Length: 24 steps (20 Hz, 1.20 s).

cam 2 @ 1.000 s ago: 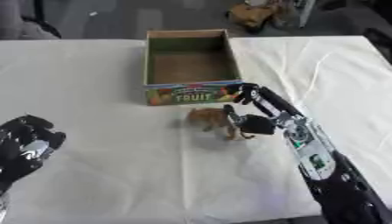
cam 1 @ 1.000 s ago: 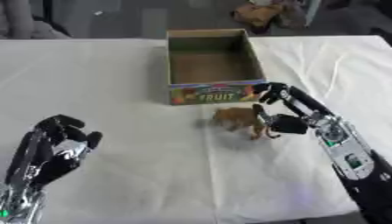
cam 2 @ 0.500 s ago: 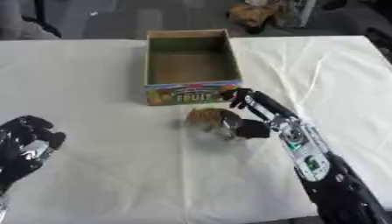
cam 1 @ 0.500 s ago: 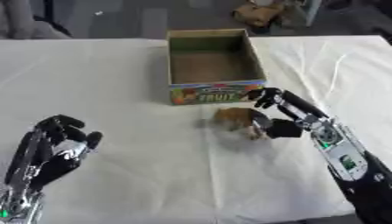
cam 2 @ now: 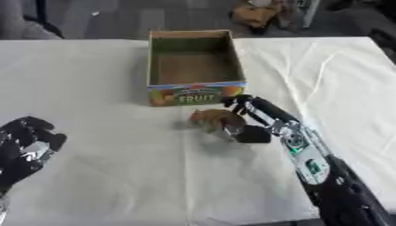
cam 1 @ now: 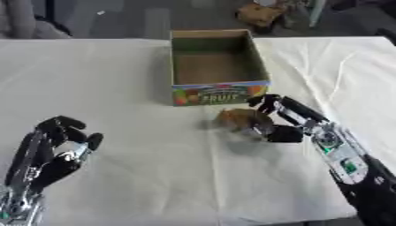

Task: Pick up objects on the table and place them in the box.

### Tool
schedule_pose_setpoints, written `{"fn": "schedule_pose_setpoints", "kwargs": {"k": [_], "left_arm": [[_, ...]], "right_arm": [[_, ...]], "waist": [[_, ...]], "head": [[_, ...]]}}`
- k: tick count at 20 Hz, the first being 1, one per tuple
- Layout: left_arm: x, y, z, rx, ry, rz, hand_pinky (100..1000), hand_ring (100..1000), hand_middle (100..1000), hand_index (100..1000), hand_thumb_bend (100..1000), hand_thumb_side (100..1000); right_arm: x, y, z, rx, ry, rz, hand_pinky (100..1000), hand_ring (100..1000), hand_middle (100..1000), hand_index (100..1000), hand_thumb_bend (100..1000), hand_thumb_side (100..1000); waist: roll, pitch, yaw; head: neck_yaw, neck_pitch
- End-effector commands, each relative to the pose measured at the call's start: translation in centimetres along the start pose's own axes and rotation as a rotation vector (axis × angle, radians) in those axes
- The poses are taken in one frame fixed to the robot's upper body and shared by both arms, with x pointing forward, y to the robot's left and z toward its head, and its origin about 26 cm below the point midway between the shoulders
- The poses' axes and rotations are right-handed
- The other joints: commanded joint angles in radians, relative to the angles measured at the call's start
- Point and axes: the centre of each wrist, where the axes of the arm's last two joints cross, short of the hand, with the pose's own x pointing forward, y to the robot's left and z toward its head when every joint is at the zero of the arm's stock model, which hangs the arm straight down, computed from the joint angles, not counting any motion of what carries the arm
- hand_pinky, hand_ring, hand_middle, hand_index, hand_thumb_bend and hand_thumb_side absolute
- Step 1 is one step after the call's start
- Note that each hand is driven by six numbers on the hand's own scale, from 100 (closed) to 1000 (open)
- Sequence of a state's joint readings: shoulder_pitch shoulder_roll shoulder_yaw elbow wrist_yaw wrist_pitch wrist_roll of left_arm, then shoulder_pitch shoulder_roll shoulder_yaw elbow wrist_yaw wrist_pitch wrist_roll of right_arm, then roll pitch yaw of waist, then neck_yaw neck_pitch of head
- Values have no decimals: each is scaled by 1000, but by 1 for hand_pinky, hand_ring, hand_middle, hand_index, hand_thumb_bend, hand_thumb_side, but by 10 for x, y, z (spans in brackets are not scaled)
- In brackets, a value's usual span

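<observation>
A small brown toy animal [cam 1: 236,118] lies on the white tablecloth just in front of the fruit box [cam 1: 219,93]. My right hand [cam 1: 280,120] reaches in from the lower right and has its fingers and thumb open at the toy. The box is an open cardboard carton with a colourful "FRUIT" front panel, and nothing shows inside it. My left hand [cam 1: 58,145] rests at the lower left with its fingers relaxed and holds nothing.
The white cloth covers the table [cam 1: 116,79] and has folds on the right side. Beyond the table's far edge a brown object [cam 1: 261,13] lies on the dark floor.
My right hand has moved down a little at the toy and its fingers have stayed open. The left hand has not moved.
</observation>
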State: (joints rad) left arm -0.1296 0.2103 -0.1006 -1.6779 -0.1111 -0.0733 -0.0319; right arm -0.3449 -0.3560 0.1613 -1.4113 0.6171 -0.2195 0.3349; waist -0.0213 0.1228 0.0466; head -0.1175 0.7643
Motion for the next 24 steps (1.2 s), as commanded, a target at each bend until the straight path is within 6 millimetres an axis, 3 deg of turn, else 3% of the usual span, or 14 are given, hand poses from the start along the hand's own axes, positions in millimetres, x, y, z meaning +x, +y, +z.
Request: {"fn": "schedule_pose_setpoints", "kwargs": {"k": [1, 8, 13, 18, 20, 21, 24], "left_arm": [[5, 1, -2, -7, -20, -5, 549, 512, 539, 580, 628, 376], [4, 1, -2, -7, -19, -5, 550, 512, 539, 580, 628, 377], [4, 1, -2, -6, -18, -5, 550, 512, 539, 580, 628, 377], [4, 1, -2, -6, -17, -4, 550, 511, 538, 580, 629, 377], [4, 1, -2, -6, -17, -4, 550, 511, 539, 580, 629, 377], [4, 1, -2, -6, -17, -4, 550, 511, 538, 580, 629, 377], [4, 1, -2, -6, -16, -4, 550, 511, 538, 580, 629, 377]], "right_arm": [[-1, -9, -2, 3, 8, 46, 739, 755, 805, 919, 100, 595], [-4, -7, -3, 31, 41, 84, 740, 761, 812, 921, 104, 576], [-5, -7, -5, 43, 68, 125, 731, 742, 794, 912, 100, 496], [-4, -8, -6, 21, 76, 150, 714, 698, 738, 877, 100, 344], [-3, -9, -7, 12, 78, 154, 708, 685, 707, 865, 100, 216], [-3, -9, -7, 7, 79, 155, 703, 674, 681, 853, 100, 103], [-2, -10, -8, -13, 78, 155, 687, 643, 625, 816, 100, 100]], "waist": [[-1, -13, 1], [-4, -13, 1], [-5, -13, 2], [-6, -13, 1], [-7, -13, 1], [-7, -13, 1], [-7, -13, 1]], "head": [[-3, 6], [-4, 6], [-4, 6], [-4, 6], [-4, 6], [-4, 6], [-4, 6]]}}
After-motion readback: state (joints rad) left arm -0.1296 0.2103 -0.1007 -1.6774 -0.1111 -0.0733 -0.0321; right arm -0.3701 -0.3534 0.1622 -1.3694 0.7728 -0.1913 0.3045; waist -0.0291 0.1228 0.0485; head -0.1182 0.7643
